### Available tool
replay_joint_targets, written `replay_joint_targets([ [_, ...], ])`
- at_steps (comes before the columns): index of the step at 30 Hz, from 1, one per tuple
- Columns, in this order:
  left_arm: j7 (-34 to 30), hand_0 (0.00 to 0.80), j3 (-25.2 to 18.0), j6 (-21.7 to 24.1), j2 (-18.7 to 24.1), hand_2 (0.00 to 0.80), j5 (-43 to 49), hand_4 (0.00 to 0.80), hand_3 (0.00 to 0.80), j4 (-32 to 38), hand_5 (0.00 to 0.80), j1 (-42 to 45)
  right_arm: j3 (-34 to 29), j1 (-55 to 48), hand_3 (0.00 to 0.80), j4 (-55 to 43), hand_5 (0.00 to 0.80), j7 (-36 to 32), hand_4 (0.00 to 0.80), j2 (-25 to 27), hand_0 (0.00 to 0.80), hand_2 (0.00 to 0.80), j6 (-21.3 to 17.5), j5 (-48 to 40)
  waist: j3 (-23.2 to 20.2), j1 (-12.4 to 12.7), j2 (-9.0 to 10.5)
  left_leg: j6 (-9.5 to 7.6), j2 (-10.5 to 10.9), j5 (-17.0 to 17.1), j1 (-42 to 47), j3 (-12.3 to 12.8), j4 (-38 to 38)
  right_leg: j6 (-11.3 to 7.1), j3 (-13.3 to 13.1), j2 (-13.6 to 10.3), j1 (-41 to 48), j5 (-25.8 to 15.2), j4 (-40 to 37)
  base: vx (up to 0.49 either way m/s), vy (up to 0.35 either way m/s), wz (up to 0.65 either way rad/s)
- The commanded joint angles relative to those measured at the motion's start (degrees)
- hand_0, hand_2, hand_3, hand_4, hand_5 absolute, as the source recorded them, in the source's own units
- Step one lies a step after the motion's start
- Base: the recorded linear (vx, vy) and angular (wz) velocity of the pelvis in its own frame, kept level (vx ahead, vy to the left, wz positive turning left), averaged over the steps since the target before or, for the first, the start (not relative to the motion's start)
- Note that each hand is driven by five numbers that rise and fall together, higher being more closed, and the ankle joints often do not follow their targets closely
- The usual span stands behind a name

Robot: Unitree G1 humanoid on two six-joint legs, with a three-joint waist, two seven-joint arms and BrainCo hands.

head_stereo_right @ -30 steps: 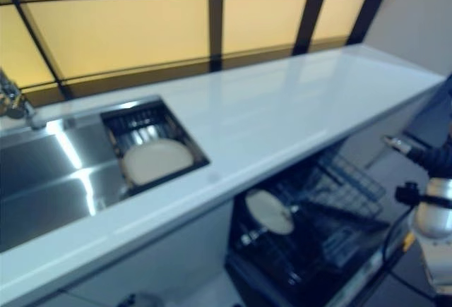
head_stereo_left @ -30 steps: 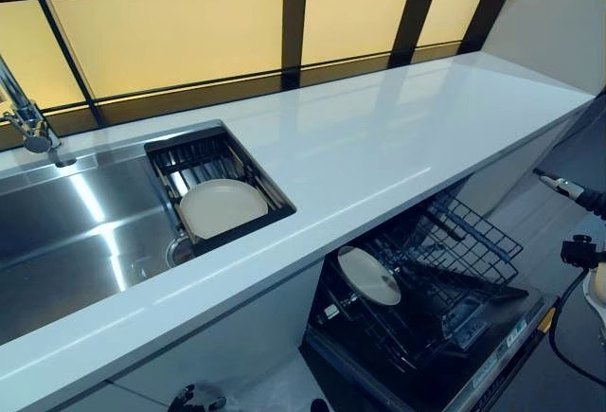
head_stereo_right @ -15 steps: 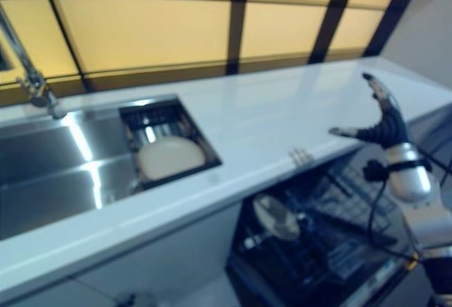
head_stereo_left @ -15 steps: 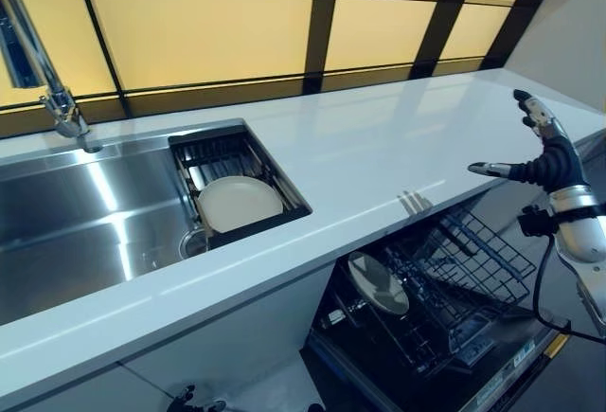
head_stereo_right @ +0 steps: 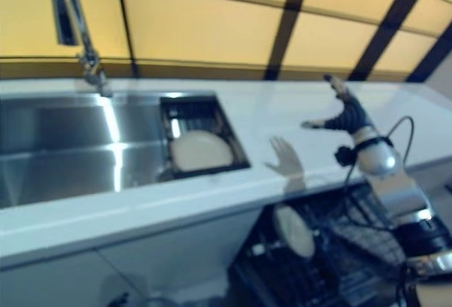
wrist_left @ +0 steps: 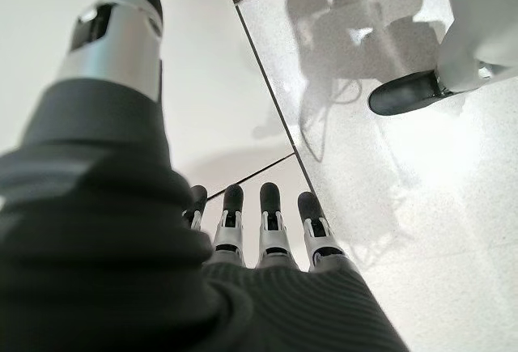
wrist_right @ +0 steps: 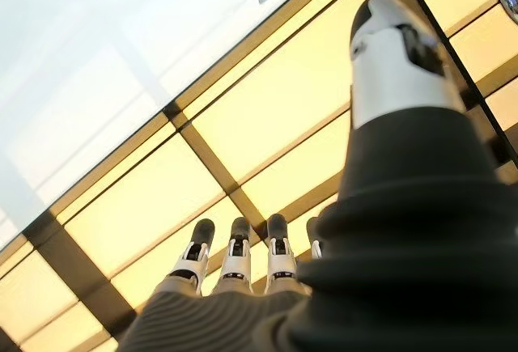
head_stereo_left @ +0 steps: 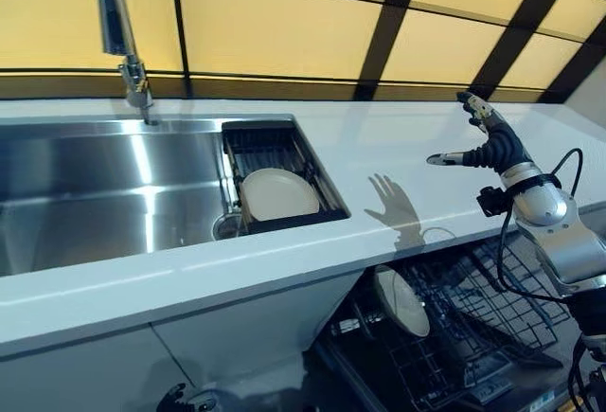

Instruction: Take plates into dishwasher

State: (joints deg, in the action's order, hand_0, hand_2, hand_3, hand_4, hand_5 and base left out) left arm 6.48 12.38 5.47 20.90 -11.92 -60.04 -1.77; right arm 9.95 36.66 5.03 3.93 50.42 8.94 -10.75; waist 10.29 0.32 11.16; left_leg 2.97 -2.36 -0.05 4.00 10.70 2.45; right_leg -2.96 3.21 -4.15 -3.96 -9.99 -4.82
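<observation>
right hand (head_stereo_left: 488, 147) is up over the white countertop (head_stereo_left: 379, 147), w/ fingers straight and spread, thumb out to the side, holding nothing and clear of the surface. own wrist view agrees: fingers (wrist_right: 235, 259) extended in a row, only the amber window panels (wrist_right: 267, 125) past them.

left hand (wrist_left: 259, 239) shows mainly in its wrist view, hanging low over pale speckled floor (wrist_left: 388, 206) beside a white cabinet front (wrist_left: 210, 85); fingers straight, nothing in it.

plates: one cream plate (head_stereo_left: 277, 194) lies tilted in the dark rack (head_stereo_left: 275, 147) set in the right end of the steel sink (head_stereo_left: 104, 194) (rack takes up that end only, rest of basin bare). a second plate (head_stereo_left: 401, 302) stands on edge in the dishwasher's lower wire rack (head_stereo_left: 473, 327), which is pulled out below the counter edge, near its left side.

tall faucet (head_stereo_left: 118, 33) stands behind the sink, at the back edge. right hand is well apart from both plates, to the right of the sink rack & above the open dishwasher.
</observation>
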Motion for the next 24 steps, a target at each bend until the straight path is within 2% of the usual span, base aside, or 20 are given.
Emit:
replay_joint_targets([
  [1,-0.19,0.000,2.24,0.11,0.37,0.000,2.75,0.000,0.000,1.61,0.000,-3.94,1.97,9.10,0.000,2.11,0.000,-1.40,0.000,-0.47,0.000,0.000,-0.37,2.04,1.91,2.34,-1.69,-2.67,-0.54,0.40,-4.13,-5.13,-1.79,-2.00,2.58,-0.58,3.51,5.38,4.80,0.011,-0.005,0.12],
  [7,-0.13,0.000,2.88,0.27,-0.09,0.000,1.83,0.000,0.000,2.33,0.000,-4.03,5.77,13.60,0.000,6.33,0.000,-4.08,0.000,-1.14,0.000,0.000,0.14,3.86,2.38,4.02,-2.63,-2.25,-0.25,0.74,-4.12,-6.90,-1.90,-1.53,4.32,-1.19,4.50,6.18,5.24,0.034,0.012,0.23],
  [13,0.14,0.000,2.87,-0.83,0.28,0.000,1.09,0.000,0.000,2.92,0.000,-4.27,9.85,19.66,0.000,11.55,0.000,-8.15,0.000,-1.25,0.000,0.000,4.12,2.81,2.86,6.29,-3.39,-1.61,0.11,1.52,-4.60,-9.28,-1.50,-1.09,6.45,-1.64,5.17,7.11,5.75,0.013,0.020,0.21],
  [17,0.32,0.000,2.55,-0.58,0.37,0.000,0.44,0.000,0.000,3.28,0.000,-4.00,11.84,21.78,0.000,14.43,0.000,-9.88,0.000,-1.27,0.000,0.000,4.65,4.24,3.24,7.45,-3.58,-1.33,0.26,1.85,-4.74,-10.44,-1.34,-0.87,7.72,-1.86,5.54,7.48,5.97,0.015,0.016,0.20],
  [24,0.65,0.000,1.93,-0.69,0.92,0.000,-0.27,0.000,0.000,4.73,0.000,-3.44,15.11,25.92,0.000,18.58,0.000,-9.61,0.000,-0.73,0.000,0.000,5.98,4.00,4.01,9.86,-3.89,-0.85,0.29,2.37,-5.58,-12.70,-1.83,-0.46,9.82,-2.24,6.02,8.07,6.49,0.011,0.002,0.23],
])
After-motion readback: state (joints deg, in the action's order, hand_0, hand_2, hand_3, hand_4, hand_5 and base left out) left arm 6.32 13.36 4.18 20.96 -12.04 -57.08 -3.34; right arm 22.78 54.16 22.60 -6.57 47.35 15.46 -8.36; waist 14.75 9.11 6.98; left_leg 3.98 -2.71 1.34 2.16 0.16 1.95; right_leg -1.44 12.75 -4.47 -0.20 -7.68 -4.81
